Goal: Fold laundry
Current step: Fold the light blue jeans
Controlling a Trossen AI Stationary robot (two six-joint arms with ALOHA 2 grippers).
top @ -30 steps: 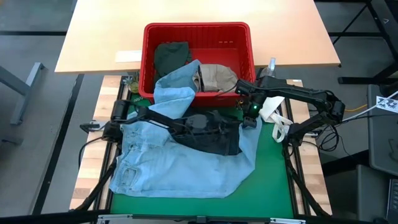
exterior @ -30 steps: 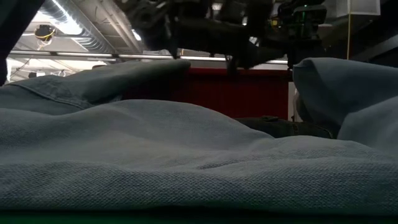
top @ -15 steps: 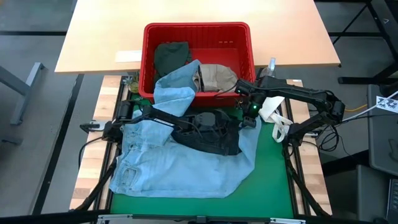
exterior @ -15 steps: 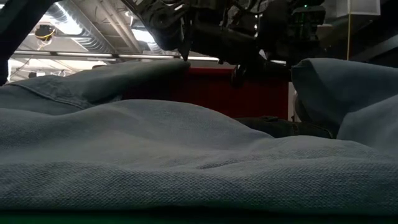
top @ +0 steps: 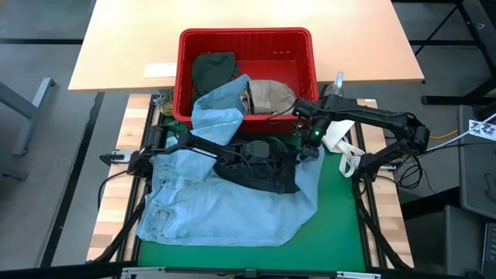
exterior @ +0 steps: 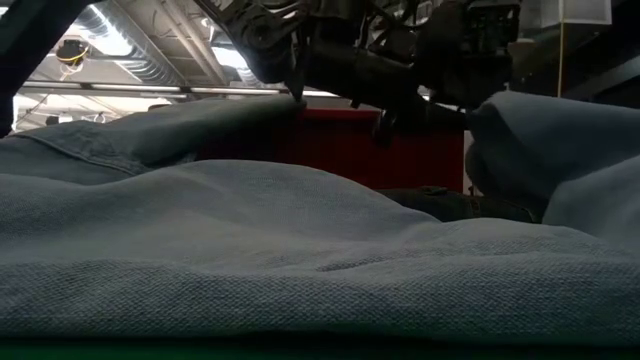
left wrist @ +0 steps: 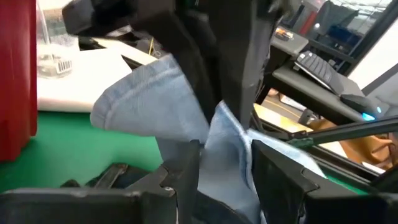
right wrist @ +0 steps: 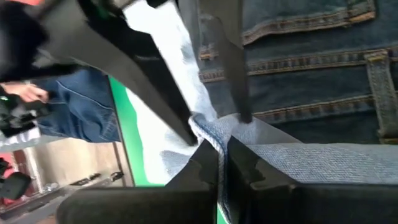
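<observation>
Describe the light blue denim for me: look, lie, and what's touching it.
The light blue denim is a soft, pale, woven garment with stitched seams and a hem, spread rumpled over the green mat. One end climbs over the red basket rim, against the beige piece. The dark jeans lie on its middle. At its right edge the right gripper pinches a raised fold, jaws shut. The left gripper has that lifted edge between its jaws.
</observation>
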